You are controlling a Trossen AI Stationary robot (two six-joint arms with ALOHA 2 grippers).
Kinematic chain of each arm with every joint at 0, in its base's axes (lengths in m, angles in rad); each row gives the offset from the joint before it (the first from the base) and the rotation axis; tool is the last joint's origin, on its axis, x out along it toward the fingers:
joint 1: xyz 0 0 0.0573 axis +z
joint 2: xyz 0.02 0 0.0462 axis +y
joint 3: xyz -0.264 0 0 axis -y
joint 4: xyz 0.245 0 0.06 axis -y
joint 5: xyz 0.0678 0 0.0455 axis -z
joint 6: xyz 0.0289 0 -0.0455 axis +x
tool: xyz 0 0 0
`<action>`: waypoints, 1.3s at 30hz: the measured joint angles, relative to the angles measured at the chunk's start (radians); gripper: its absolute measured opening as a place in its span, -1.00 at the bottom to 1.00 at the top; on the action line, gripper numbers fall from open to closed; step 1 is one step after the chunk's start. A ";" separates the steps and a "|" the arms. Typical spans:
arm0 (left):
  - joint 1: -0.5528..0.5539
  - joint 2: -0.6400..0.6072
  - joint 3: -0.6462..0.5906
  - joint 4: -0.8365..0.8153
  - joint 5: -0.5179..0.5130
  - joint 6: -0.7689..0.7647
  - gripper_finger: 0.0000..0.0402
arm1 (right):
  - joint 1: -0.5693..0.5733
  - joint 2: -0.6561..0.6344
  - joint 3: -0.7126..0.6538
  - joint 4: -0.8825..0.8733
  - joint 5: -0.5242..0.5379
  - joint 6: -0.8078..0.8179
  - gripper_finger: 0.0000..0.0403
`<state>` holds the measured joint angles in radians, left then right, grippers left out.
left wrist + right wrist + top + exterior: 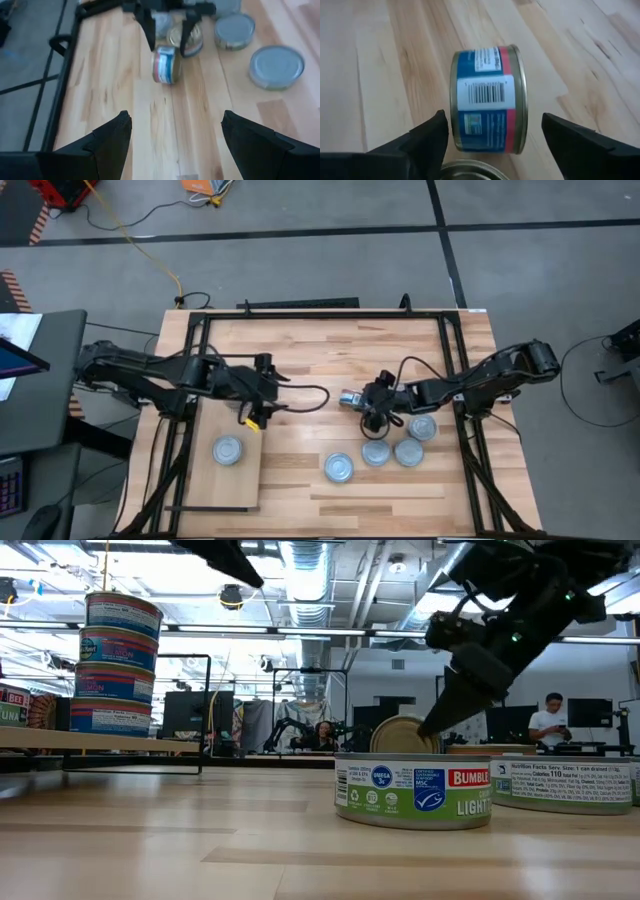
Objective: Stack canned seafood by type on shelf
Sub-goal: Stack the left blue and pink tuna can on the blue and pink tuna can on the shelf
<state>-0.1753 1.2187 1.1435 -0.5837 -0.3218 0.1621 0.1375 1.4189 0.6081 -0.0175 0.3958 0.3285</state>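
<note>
Hovering w/ fingers apart, right gripper (372,418) sits over a blue tin (349,399) lying on edge mid-table, left gripper (262,392), also spread, beside shelf (205,480) w/ tin stack (115,662)

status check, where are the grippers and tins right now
Right gripper open, above a blue tin on its edge. Left gripper open, empty, by the shelf. Four tins stacked there.

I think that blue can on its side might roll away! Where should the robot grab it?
Pinch the blue can across its two flat ends, coming down from above. It lies on its curved wall, which could roll. The open right gripper has one finger off each end.
</note>
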 joint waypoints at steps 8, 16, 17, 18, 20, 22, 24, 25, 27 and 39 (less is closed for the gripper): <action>0.001 0.148 0.062 -0.003 -0.073 0.088 0.47 | 0.000 0.015 -0.010 0.028 0.000 -0.005 0.26; 0.041 0.239 0.175 0.022 0.047 0.102 0.47 | 0.000 0.076 -0.010 0.137 0.004 -0.050 0.12; 0.053 0.252 0.175 0.035 0.086 0.104 0.47 | 0.000 0.076 -0.010 0.137 0.003 -0.056 0.12; 0.066 0.268 0.175 0.056 0.121 0.104 0.47 | 0.000 0.075 -0.010 0.139 0.004 -0.059 0.12; 0.089 0.309 0.176 0.073 0.169 0.100 0.47 | 0.002 0.071 -0.010 0.152 0.003 -0.065 0.12; 0.109 0.354 0.176 0.090 0.184 0.092 0.47 | 0.009 0.067 -0.011 0.175 0.005 -0.083 0.12; 0.121 0.400 0.175 0.113 0.183 0.087 0.47 | 0.019 0.069 -0.010 0.225 0.009 -0.107 0.12; 0.124 0.421 0.175 0.132 0.183 0.087 0.47 | 0.023 0.072 -0.010 0.241 0.018 -0.122 0.12; 0.126 0.462 0.175 0.171 0.183 0.088 0.47 | 0.031 0.074 -0.010 0.270 0.028 -0.153 0.12; 0.128 0.532 0.238 0.177 0.089 0.051 0.47 | 0.042 0.075 -0.011 0.400 0.060 -0.253 0.12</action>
<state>-0.0475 1.7512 1.3815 -0.4069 -0.2324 0.2127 0.1797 1.4937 0.5976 0.3827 0.4553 0.0751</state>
